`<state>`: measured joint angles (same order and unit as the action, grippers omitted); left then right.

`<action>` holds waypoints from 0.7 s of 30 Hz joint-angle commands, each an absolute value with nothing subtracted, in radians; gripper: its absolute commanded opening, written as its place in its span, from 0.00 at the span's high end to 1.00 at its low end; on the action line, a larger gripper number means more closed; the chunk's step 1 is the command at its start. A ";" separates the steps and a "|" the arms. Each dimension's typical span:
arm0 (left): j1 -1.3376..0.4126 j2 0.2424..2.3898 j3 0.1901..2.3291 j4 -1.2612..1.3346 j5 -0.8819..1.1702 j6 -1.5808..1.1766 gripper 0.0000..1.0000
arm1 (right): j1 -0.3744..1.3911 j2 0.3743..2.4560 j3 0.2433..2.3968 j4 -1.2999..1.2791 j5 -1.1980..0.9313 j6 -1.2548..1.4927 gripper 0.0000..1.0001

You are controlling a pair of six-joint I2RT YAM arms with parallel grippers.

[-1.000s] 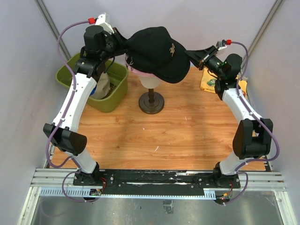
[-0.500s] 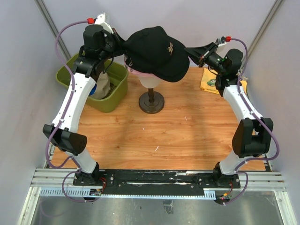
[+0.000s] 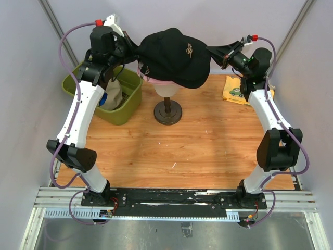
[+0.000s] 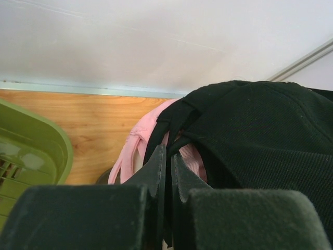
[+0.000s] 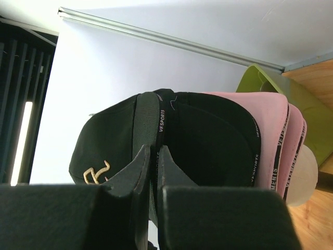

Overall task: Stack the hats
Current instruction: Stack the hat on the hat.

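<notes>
Black cap (image 3: 174,54) pinched at opposite edges by two closed grippers, above a mannequin head (image 3: 166,92).

The left gripper (image 4: 167,156) is shown clamped tight on the cap's rear strap edge, with black fabric bunched between its fingers. The right gripper (image 5: 153,153) is closed in the same way on the rim at the far side. Between the two grippers the black cap is spread over a pink cap (image 4: 136,148), which is seated on the mannequin head. An olive bin (image 3: 130,107) is seen below the left gripper. The cap is judged light, soft and floppy at the crown and stiffer at the brim. A shallow pinch could be slipped by the thin fabric, so hold is best taken deep on the seamed rim, on both sides.
</notes>
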<state>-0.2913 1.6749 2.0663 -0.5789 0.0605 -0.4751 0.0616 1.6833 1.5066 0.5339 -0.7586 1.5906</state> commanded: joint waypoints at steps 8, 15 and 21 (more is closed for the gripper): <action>-0.256 1.647 2.091 -0.555 0.115 -0.534 0.99 | 0.028 1.719 1.570 0.581 -0.712 1.677 0.99; -0.234 1.637 2.090 -0.512 0.172 -0.592 0.94 | 0.023 1.739 1.604 0.580 -0.716 1.702 0.98; -0.222 1.633 2.044 -0.516 0.164 -0.592 0.79 | 0.021 1.755 1.607 0.581 -0.719 1.720 0.92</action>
<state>-0.2501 1.6745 2.0617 -0.5411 0.1776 -0.5892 0.0448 1.7340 1.5715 0.5438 -0.7513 1.7031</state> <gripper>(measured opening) 0.137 0.067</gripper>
